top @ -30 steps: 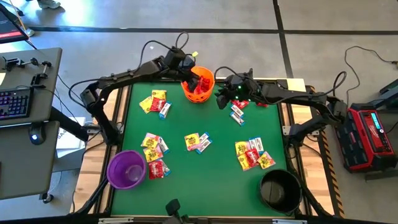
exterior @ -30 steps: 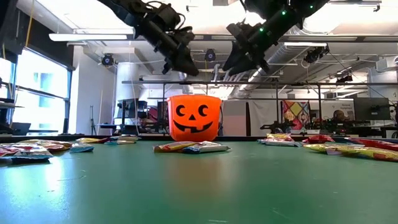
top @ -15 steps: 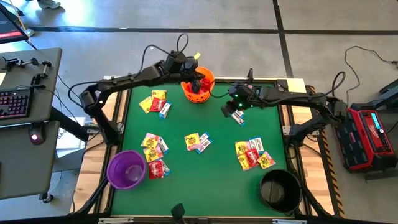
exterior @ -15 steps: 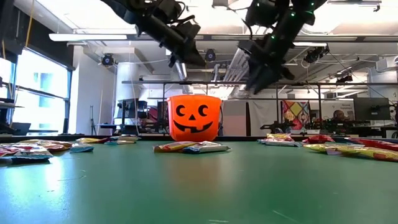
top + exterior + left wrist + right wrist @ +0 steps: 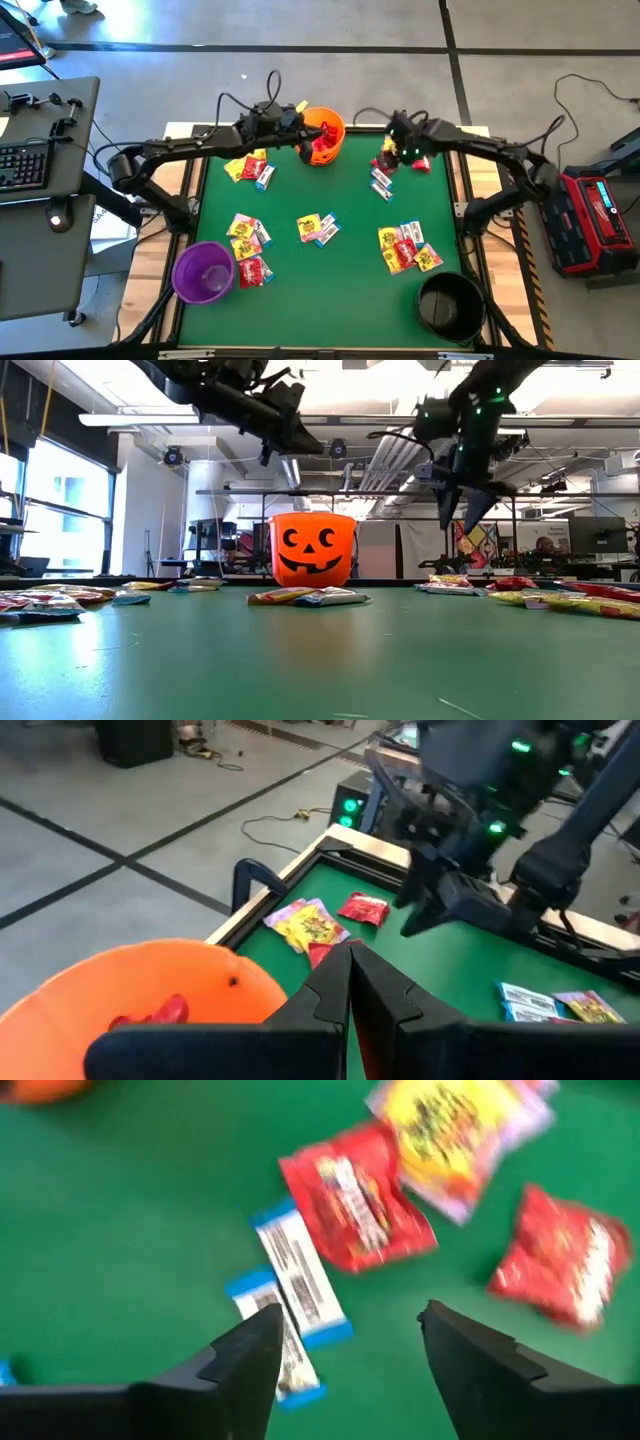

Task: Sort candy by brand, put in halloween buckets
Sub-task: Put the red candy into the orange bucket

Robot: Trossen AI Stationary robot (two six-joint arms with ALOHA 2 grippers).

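Legible text: none. Candy packets (image 5: pixel 355 1195) carry printing, too blurred to read. Orange bucket (image 5: pixel 313 549) bears black pumpkin face only, no lettering. Poster in room behind table (image 5: pixel 471 544): unreadable.

Two dark, slender jointed arms carry looping black cables along their links. The right arm's wrist housing (image 5: pixel 470 415) glows with small green lights, and both arms end in matte black, wedge-shaped fingers (image 5: pixel 480 1370).

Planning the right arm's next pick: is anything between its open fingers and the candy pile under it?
Nothing visible. The right gripper hangs open directly over a red packet and white-blue packets on bare green table.
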